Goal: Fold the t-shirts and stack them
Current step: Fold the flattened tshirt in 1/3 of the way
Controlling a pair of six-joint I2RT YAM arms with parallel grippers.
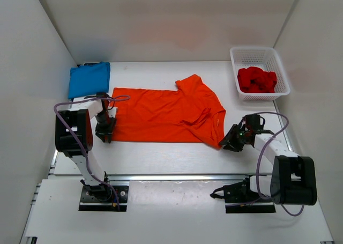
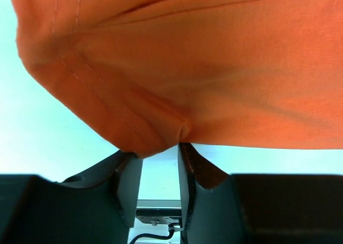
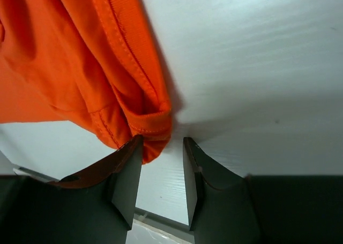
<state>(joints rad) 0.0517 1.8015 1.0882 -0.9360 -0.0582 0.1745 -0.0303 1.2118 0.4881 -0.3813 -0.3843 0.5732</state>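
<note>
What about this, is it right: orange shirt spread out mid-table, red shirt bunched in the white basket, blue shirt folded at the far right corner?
Not quite: the blue shirt lies folded at the far left corner, not the right, as the top external view shows. The orange shirt is spread mid-table and the red shirt is bunched in the white basket.

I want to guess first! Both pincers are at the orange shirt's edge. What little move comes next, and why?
Probably squeeze both shut. The left pincer has a corner of the orange shirt at its tips, the right pincer has a hem, but gaps show, so lifting now might drop it.
</note>
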